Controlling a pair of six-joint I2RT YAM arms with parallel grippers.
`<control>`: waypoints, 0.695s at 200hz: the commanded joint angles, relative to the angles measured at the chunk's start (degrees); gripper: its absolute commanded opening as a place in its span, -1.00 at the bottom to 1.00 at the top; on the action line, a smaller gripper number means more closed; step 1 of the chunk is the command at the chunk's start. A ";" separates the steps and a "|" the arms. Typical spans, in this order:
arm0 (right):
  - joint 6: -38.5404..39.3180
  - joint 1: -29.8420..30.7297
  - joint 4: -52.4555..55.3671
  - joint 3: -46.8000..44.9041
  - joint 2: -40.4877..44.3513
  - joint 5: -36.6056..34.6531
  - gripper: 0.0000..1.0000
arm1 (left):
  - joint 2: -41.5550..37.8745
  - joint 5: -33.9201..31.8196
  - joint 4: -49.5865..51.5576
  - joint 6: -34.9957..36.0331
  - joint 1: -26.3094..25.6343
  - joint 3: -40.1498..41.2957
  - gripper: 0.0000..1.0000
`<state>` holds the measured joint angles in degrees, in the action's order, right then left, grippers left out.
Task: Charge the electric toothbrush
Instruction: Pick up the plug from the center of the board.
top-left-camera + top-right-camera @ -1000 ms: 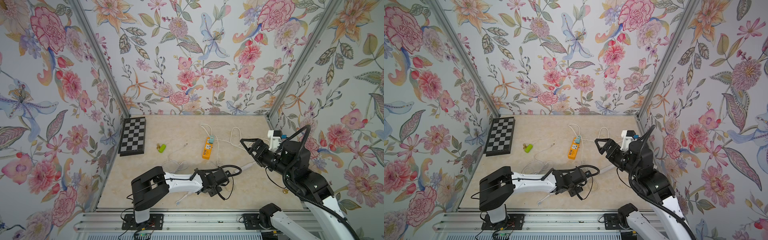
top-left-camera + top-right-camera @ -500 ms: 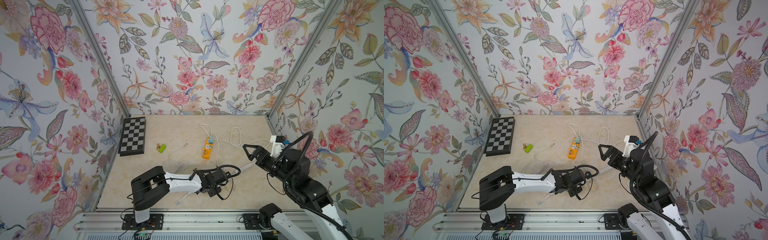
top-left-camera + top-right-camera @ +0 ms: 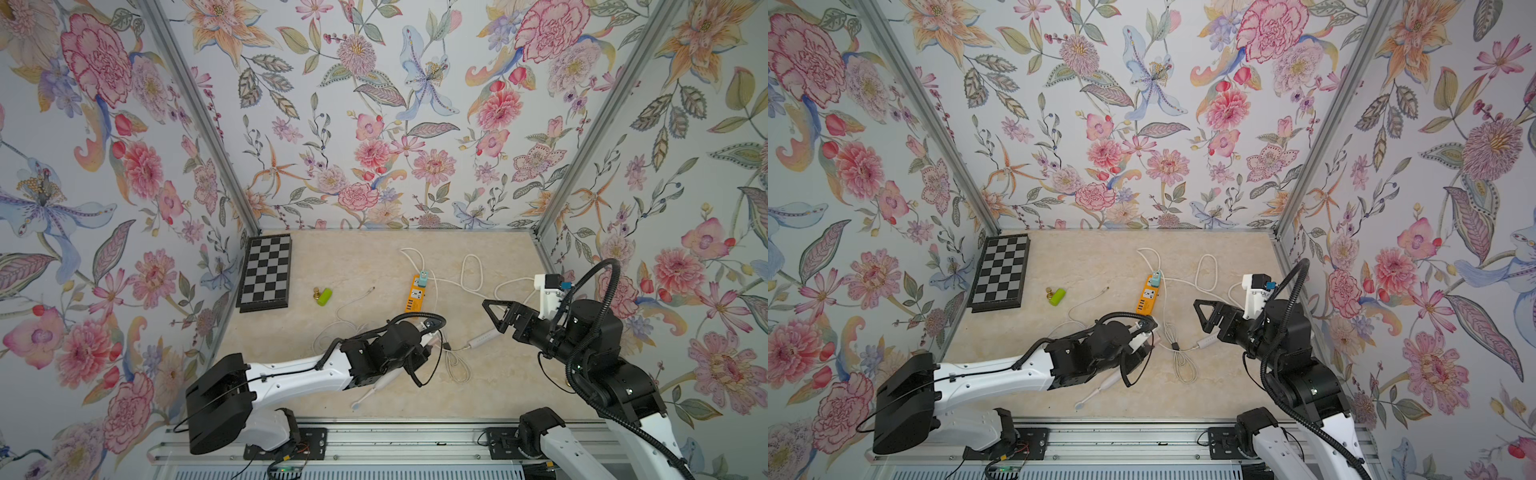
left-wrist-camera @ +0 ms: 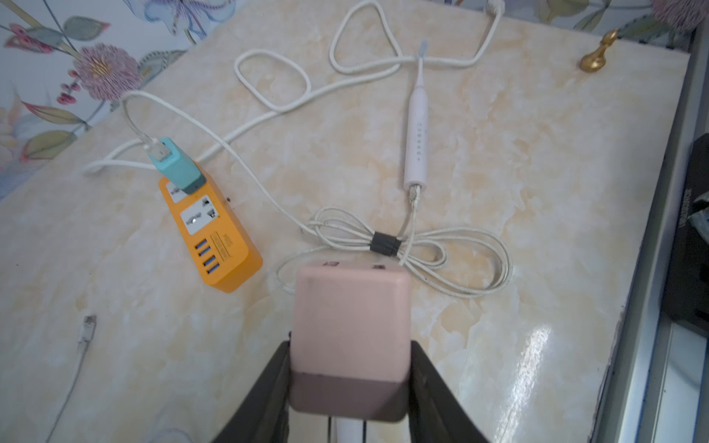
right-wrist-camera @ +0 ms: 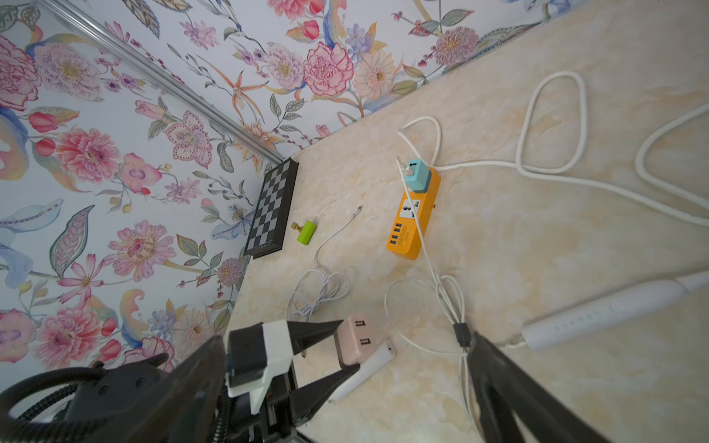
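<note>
The left pincer point(image 4: 349, 347) is closed on a pink charger block point(image 4: 351, 303), with one finger on each side of it. The two USB holes of the block face forward, away from the arm. Directly under this pincer a second toothbrush point(image 3: 376, 388) lies flat on the table point(image 3: 478, 395), and its brush head points back toward the base of the arm. Just in front of the pincer lies a bundle of thin white cable point(image 4: 452, 276), tied with a black band point(image 4: 383, 245). One end of this cable is plugged into the bottom of the corded toothbrush point(image 4: 416, 134), which lies flat on the table farther ahead, between the two pincers. The other end appears to run to a teal plug point(image 4: 174, 165) that sits in an orange power strip point(image 4: 215, 237), ahead of the left pincer and a little to the side. The right pincer point(image 3: 493, 314) stands wide open and holds nothing. It hangs over the table, with its tips near the corded toothbrush and turned toward the left pincer. Well apart from both pincers, at the far left wall, a chessboard point(image 3: 266, 272) lies on the table.
</note>
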<state>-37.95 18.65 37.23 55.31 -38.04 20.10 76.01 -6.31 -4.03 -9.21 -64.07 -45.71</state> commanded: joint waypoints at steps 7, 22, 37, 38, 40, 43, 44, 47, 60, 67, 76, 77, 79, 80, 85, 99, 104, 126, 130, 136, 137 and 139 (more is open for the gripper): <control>-3.80 1.77 -6.56 -3.72 -5.12 15.35 0.91 | -6.23 0.27 -15.76 6.04 2.69 7.56 -0.62; -7.65 5.58 -14.38 -6.62 -7.04 17.33 0.89 | -7.09 1.77 -18.56 8.44 4.18 8.18 -0.64; -8.71 9.24 -17.94 -6.95 -9.91 17.63 0.80 | -6.63 4.05 -19.51 10.33 5.34 7.64 -0.71; -8.72 9.44 -18.14 -6.96 -10.06 17.66 0.79 | -6.60 4.12 -19.56 10.52 5.39 7.60 -0.72; -8.67 9.86 -18.46 -6.79 -10.59 17.69 0.79 | -6.54 4.35 -19.79 10.77 5.55 7.58 -0.73; -8.63 10.40 -18.91 -6.74 -11.15 17.77 0.79 | -6.42 4.62 -20.03 11.22 5.70 7.46 -0.75; -8.63 10.55 -19.06 -6.72 -11.38 17.78 0.78 | -6.45 4.67 -20.08 11.36 5.75 7.47 -0.76; -8.67 10.99 -19.36 -6.63 -11.93 17.80 0.78 | -6.40 4.81 -20.43 11.66 5.82 7.47 -0.78; -9.83 12.31 -21.48 -6.98 -14.18 17.51 0.72 | -6.63 6.18 -22.03 12.41 6.61 7.72 -0.80; -10.54 12.53 -23.17 -7.40 -15.00 17.84 0.68 | -6.87 7.64 -22.90 12.85 6.94 7.98 -0.80; -11.93 12.89 -25.72 -8.03 -16.34 18.75 0.61 | -7.16 8.73 -24.10 13.54 7.00 8.48 -0.80; -12.04 12.90 -26.12 -8.07 -16.44 18.97 0.60 | -7.17 8.79 -24.23 13.62 7.02 8.55 -0.80; -12.27 12.96 -26.81 -8.10 -16.73 19.27 0.59 | -7.14 8.97 -24.41 13.79 7.03 8.65 -0.80; -12.38 13.02 -27.10 -8.11 -16.86 19.40 0.58 | -7.12 9.00 -24.43 13.83 7.03 8.68 -0.79; -12.67 13.23 -28.87 -8.14 -17.39 20.21 0.55 | -7.12 9.38 -24.48 14.18 7.14 8.71 -0.79; -12.20 13.98 -30.56 -7.78 -18.61 20.27 0.45 | -6.82 10.44 -23.56 14.42 7.70 7.98 -0.81; -11.63 14.14 -30.60 -7.46 -18.98 20.21 0.41 | -6.83 11.21 -23.24 14.28 8.03 7.70 -0.81; -9.34 13.95 -30.56 -7.40 -20.18 19.07 0.31 | -7.06 15.51 -23.21 13.61 8.69 7.66 -0.82; -8.88 13.95 -30.55 -7.46 -20.29 18.67 0.29 | -7.02 15.77 -23.16 13.68 8.73 7.66 -0.82; -8.31 14.02 -30.57 -7.54 -20.63 18.23 0.26 | -6.89 15.67 -22.64 13.78 8.79 7.36 -0.82; -8.25 14.03 -30.56 -7.56 -20.69 18.18 0.25 | -6.91 15.65 -22.57 13.78 8.79 7.33 -0.82; -8.09 14.04 -30.60 -7.56 -20.79 18.08 0.23 | -6.81 15.63 -22.44 13.85 8.83 7.31 -0.82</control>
<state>-48.03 32.29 10.41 47.86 -58.17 38.52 69.63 4.86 -25.50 3.09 -56.05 -38.09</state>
